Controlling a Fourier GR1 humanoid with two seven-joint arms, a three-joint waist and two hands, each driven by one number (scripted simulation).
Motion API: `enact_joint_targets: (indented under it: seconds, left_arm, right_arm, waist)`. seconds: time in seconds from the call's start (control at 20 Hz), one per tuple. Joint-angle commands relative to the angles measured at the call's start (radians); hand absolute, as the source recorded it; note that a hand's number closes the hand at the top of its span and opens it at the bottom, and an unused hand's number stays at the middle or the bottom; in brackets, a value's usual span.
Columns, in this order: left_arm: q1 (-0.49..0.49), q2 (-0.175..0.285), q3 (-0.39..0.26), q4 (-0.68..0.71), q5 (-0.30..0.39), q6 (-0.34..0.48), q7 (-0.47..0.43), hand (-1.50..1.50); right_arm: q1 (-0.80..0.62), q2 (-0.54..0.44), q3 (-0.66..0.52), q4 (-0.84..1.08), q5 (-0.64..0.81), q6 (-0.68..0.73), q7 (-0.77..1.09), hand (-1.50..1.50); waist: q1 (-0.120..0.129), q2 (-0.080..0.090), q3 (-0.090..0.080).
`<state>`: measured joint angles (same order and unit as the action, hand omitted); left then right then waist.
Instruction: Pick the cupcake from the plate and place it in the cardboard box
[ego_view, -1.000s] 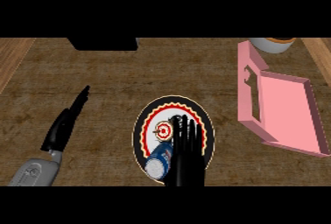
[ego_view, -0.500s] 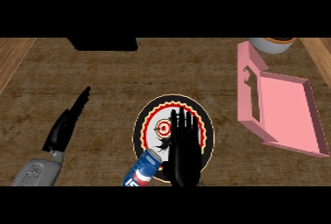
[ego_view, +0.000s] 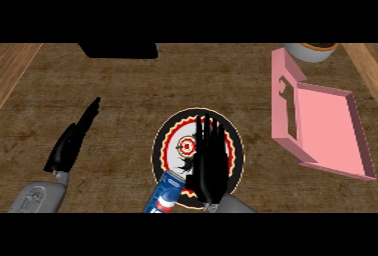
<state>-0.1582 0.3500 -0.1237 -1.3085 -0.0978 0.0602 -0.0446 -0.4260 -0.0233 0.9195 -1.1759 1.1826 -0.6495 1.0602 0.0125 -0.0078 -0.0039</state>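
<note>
Right hand (ego_view: 209, 160) is held flat over the plate (ego_view: 164, 145), fingers straight and empty, alongside the blue can at its rim, presumably so that it can be grasped.

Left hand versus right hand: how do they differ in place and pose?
The left hand is over bare counter at the view's left; the right hand is over the plate. The left hand slants up to the right; the right hand points nearly straight up the view. The blue can sits beside the right hand; nothing is near the left hand. Both are black, with straight fingers.
</note>
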Motion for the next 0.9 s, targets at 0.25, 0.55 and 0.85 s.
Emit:
enact_joint_targets:
  seconds: [0.25, 0.55, 0.85]
  left_arm:
    - [0.004, -0.029, 0.01, 0.036, -0.033, 0.0, -0.042, 0.0]
    - [0.043, -0.028, 0.019, -0.044, -0.037, 0.003, 0.017, 0.0]
    - [0.002, -0.011, 0.04, 0.0, -0.026, -0.039, 0.013, 0.0]
  right_arm:
    - [-0.104, 0.022, 0.046, 0.158, 0.126, -0.048, 0.163, 1.5]
    - [-0.085, 0.023, 0.016, 0.127, 0.282, -0.046, 0.214, 1.5]
    - [-0.059, 0.023, 0.035, 0.062, 0.445, 0.012, 0.331, 1.5]
  waist:
    - [0.002, 0.01, 0.004]
    - [-0.002, 0.006, 0.004]
    - [-0.006, 0.005, 0.004]
